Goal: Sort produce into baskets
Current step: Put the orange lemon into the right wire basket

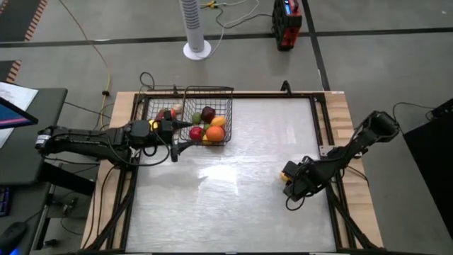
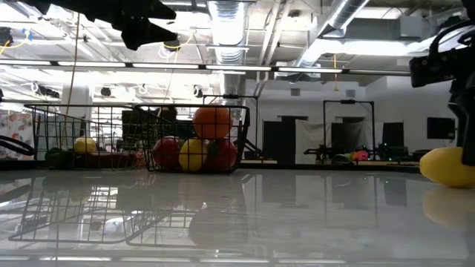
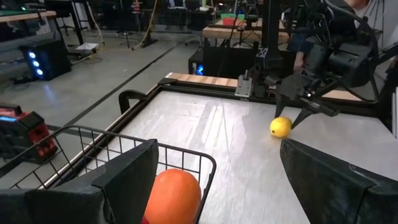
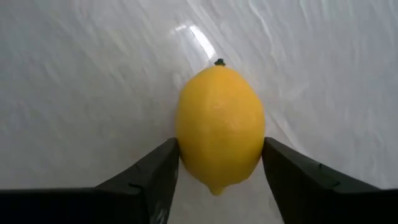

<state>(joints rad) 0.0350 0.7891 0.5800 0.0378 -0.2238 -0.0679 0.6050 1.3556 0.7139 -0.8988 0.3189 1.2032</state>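
Observation:
A yellow lemon (image 4: 219,124) lies on its side on the white table near the right edge (image 1: 286,177), with my right gripper (image 4: 221,149) closing on it from above. My left gripper (image 1: 185,134) hangs open above the near edge of the deeper wire basket (image 1: 207,91), nothing between its fingers (image 3: 134,177). That basket holds an orange (image 1: 214,132), a dark red fruit (image 1: 208,113), a red, a green and a yellow one. The shallower basket (image 1: 152,105) adjoins it on the left and holds more produce (image 1: 167,113). My right gripper has the lemon between its two fingers, one on each of its rounded sides (image 4: 185,152), toward the pointed end nearer the wrist. The fingers come steeply from above. The lemon lies on its side on the table, its stem end (image 4: 219,62) pointing away from the wrist.
The two baskets stand at the table's far left corner. Black frame rails (image 1: 322,134) run along the table's wooden borders. A white fan post (image 1: 196,28) and a red box (image 1: 287,23) stand on the floor beyond the far edge. The white surface (image 1: 233,184) between arms is bare.

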